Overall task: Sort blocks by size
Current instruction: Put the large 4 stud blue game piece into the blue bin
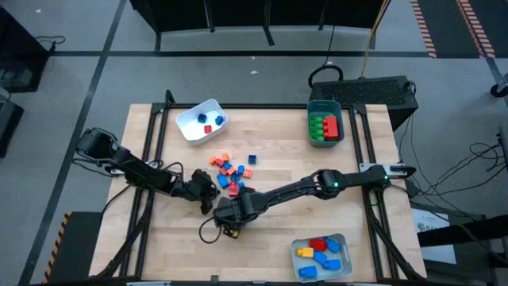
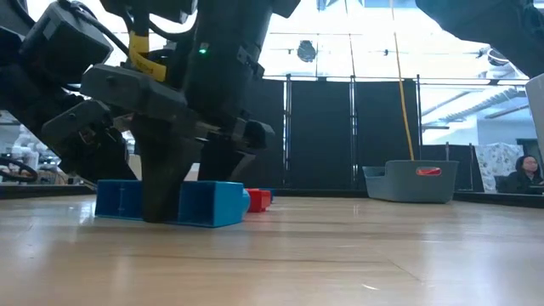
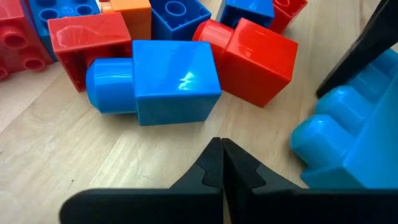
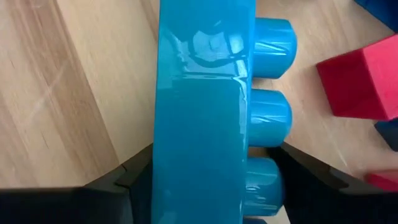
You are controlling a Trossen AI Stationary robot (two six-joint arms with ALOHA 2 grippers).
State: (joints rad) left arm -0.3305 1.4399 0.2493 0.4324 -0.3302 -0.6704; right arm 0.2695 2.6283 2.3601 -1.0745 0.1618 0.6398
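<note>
From above, the right tool point(image 1: 230, 213) reaches the loose pile of small plastic studded bricks point(image 1: 230, 171) mid-desk. At desk level its fingers straddle a long light-blue studded brick point(image 2: 208, 204), grasping it for sorting. The left tool point(image 3: 222, 165) waits clenched beside it

You have the loose blocks point(image 1: 231, 170) heaped mid-table, a white tray point(image 1: 190, 119) behind them to the left, one bin point(image 1: 325, 107) at the far right, another bin point(image 1: 343, 241) near right.

A dark pincer point(image 2: 161, 200) straddles 1 long blue block point(image 2: 212, 202) on the table point(image 2: 340, 255).
</note>
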